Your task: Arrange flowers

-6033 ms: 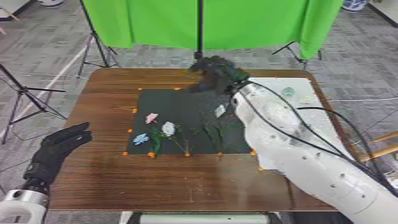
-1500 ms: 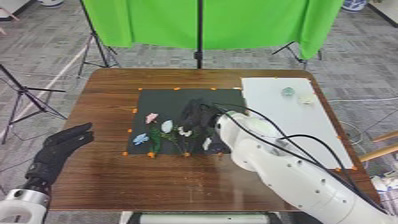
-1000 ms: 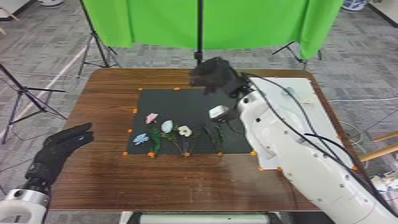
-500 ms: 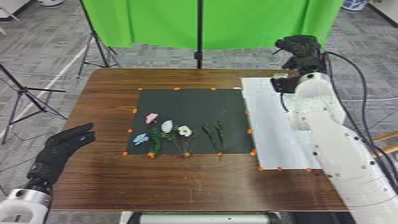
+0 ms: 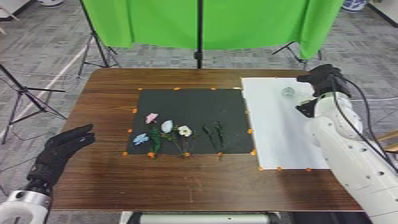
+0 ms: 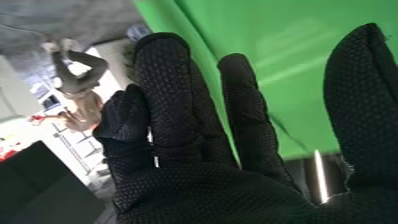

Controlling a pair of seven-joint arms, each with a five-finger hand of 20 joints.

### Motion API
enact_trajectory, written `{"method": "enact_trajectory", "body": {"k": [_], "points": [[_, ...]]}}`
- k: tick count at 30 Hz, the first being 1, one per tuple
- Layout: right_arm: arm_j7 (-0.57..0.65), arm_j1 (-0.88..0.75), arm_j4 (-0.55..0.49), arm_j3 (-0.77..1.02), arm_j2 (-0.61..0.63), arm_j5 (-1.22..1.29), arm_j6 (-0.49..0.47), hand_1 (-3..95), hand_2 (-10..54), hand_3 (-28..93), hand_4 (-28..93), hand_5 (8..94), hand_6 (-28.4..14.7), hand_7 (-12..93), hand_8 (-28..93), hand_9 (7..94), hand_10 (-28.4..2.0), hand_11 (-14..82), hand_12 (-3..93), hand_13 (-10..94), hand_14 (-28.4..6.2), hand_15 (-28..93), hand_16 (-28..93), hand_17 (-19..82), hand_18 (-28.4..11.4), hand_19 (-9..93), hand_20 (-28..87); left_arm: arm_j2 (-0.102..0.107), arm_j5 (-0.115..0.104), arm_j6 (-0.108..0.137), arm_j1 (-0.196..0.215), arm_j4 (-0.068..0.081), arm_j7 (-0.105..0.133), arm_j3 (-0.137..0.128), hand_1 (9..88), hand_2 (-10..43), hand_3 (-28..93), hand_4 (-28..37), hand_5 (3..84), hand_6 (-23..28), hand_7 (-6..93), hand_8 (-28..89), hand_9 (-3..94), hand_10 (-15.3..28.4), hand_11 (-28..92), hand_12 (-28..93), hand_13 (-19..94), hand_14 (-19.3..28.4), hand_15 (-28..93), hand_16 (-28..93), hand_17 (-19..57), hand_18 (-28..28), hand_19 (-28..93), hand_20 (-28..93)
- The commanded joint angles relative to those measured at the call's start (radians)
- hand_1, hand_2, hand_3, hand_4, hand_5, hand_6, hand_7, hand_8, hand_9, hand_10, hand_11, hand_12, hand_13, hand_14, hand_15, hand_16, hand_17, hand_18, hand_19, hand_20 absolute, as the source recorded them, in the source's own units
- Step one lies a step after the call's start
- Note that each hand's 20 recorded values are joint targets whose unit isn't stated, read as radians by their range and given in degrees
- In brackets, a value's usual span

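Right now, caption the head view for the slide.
Flowers on a black mat, right robot hand at the white sheet's edge.

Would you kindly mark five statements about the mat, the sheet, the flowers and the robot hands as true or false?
1. The pink flower lies on the dark mat. True.
2. The white sheet lies to the left of the dark mat. False: the white sheet lies to its right.
3. The right robot hand is near the far right corner of the table. True.
4. The left robot hand is holding a flower. False: the left robot hand is empty, at the table's left side.
5. The pale green piece lies on the white sheet. True.
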Motion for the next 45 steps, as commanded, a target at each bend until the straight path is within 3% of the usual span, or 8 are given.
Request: {"method": "enact_trajectory", "body": {"k": [1, 7, 13, 17, 23, 26, 33, 45], "points": [[0.042, -0.029, 0.044, -0.032, 0.013, -0.064, -0.092, 31.2, -9.5, 67, -14, 50.9, -1.7, 15, -8, 51.0, -19.3, 10.3, 21.0, 66, -15.5, 66, 26, 34, -24.8, 83, 56, -0.013, 0.008, -0.009, 0.014, -0.002, -0.005, -0.005, 33.6, -3.8, 66, -11.7, 45.5, 5.6, 10.1, -6, 42.8, 13.6, 17, 11, 35, 17.8, 14, 2, 8.2, 13.6, 10, 20], [0.051, -0.054, 0.062, -0.055, 0.022, -0.107, -0.099, 35.3, -9.5, 68, -15, 52.9, -0.2, 17, -9, 53.6, -19.2, 14.5, 22.9, 66, -14.4, 69, 26, 36, -24.7, 84, 57, -0.018, 0.009, -0.006, 0.020, -0.006, -0.008, -0.008, 33.6, -3.9, 66, -11.6, 45.4, 5.6, 10.0, -6, 42.8, 13.6, 17, 11, 35, 17.8, 14, 2, 8.2, 13.6, 10, 20], [0.040, -0.042, 0.112, -0.123, 0.022, -0.156, 0.038, 48.2, -9.5, 69, -21, 61.1, 1.8, 21, -12, 63.7, -16.3, 23.2, 24.7, 73, -10.0, 71, 29, 43, -22.9, 89, 57, -0.021, 0.009, -0.006, 0.023, -0.007, -0.007, -0.011, 33.6, -3.9, 66, -11.7, 45.4, 5.5, 10.1, -6, 42.8, 13.6, 17, 11, 35, 17.8, 14, 2, 8.2, 13.6, 10, 20], [0.050, -0.034, 0.108, -0.140, 0.028, -0.180, 0.121, 63.4, -9.5, 56, -20, 73.9, 1.5, 27, 4, 81.7, -9.8, 12.4, 43.9, 82, -4.2, 71, 31, 52, -19.9, 93, 58, -0.023, 0.008, -0.003, 0.028, -0.010, -0.006, -0.013, 33.5, -3.9, 66, -11.7, 45.5, 5.5, 10.1, -6, 42.8, 13.6, 17, 11, 35, 17.8, 14, 2, 8.2, 13.6, 10, 20], [0.023, -0.039, -0.061, -0.108, 0.061, -0.212, 0.229, 66.9, -9.5, 56, -20, 78.6, 0.6, 28, 6, 85.1, -8.7, 12.7, 46.2, 85, -2.4, 70, 32, 55, -18.6, 93, 60, -0.021, 0.009, -0.006, 0.030, -0.011, -0.010, -0.020, 33.6, -3.8, 66, -11.8, 45.5, 5.5, 10.0, -6, 42.8, 13.6, 17, 11, 35, 17.8, 14, 2, 8.1, 13.6, 10, 20], [-0.046, -0.013, -0.168, -0.141, 0.086, -0.148, 0.218, 67.0, -9.5, 56, -20, 78.5, 0.5, 28, 6, 85.0, -8.7, 12.5, 46.4, 85, -2.1, 70, 32, 55, -18.4, 93, 60, -0.020, 0.009, -0.005, 0.030, -0.012, -0.010, -0.021, 33.6, -3.8, 66, -11.8, 45.5, 5.6, 10.0, -6, 42.9, 13.6, 17, 11, 35, 17.8, 14, 2, 8.1, 13.6, 10, 20], [-0.187, 0.096, -0.267, -0.253, 0.046, -0.027, 0.034, 66.4, -9.5, 56, -20, 77.9, 1.0, 29, 6, 84.5, -9.4, 11.6, 46.5, 84, -1.6, 71, 33, 55, -16.9, 93, 61, -0.010, 0.011, -0.007, 0.022, -0.013, -0.014, -0.016, 33.6, -3.7, 66, -11.7, 45.5, 5.6, 10.0, -6, 42.8, 13.6, 17, 11, 35, 17.8, 14, 2, 8.0, 13.7, 10, 20], [-0.501, 0.218, -0.145, -0.338, -0.079, -0.031, -0.464, 66.1, -9.5, 56, -21, 76.8, 1.4, 30, 5, 83.6, -9.8, 10.2, 46.2, 83, -1.6, 72, 34, 53, -16.1, 93, 61, 0.001, 0.010, -0.017, 0.014, -0.010, -0.024, -0.013, 33.5, -3.9, 66, -11.8, 45.4, 5.6, 9.9, -6, 42.8, 13.6, 17, 11, 35, 17.8, 14, 2, 7.9, 13.7, 10, 20]]}}
